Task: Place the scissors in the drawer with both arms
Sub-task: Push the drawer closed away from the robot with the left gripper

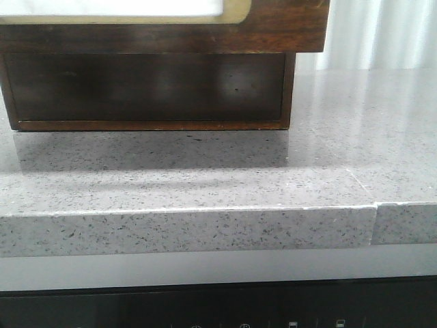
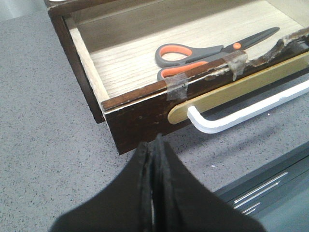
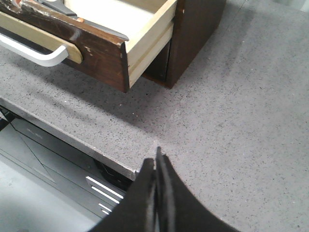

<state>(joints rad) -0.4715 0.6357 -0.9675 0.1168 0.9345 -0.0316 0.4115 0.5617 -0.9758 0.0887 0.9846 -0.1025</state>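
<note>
The drawer [image 2: 145, 116] is pulled open; its dark brown front carries a cream-gold panel and a white handle [image 2: 241, 113]. The scissors [image 2: 203, 53], grey handles with orange-lined loops, lie flat inside it on the pale wooden floor. My left gripper [image 2: 153, 145] is shut and empty, just in front of the drawer's front corner. My right gripper [image 3: 157, 162] is shut and empty, over the counter's front edge, apart from the drawer's other corner [image 3: 111, 53]. In the front view only the drawer's lower front shows at the top; no gripper shows there.
The drawer belongs to a dark wooden cabinet [image 1: 150, 89] standing on a speckled grey stone counter [image 1: 218, 184]. The counter's front edge [image 1: 205, 229] has a seam at the right. Below it is a dark panel [image 1: 218, 307].
</note>
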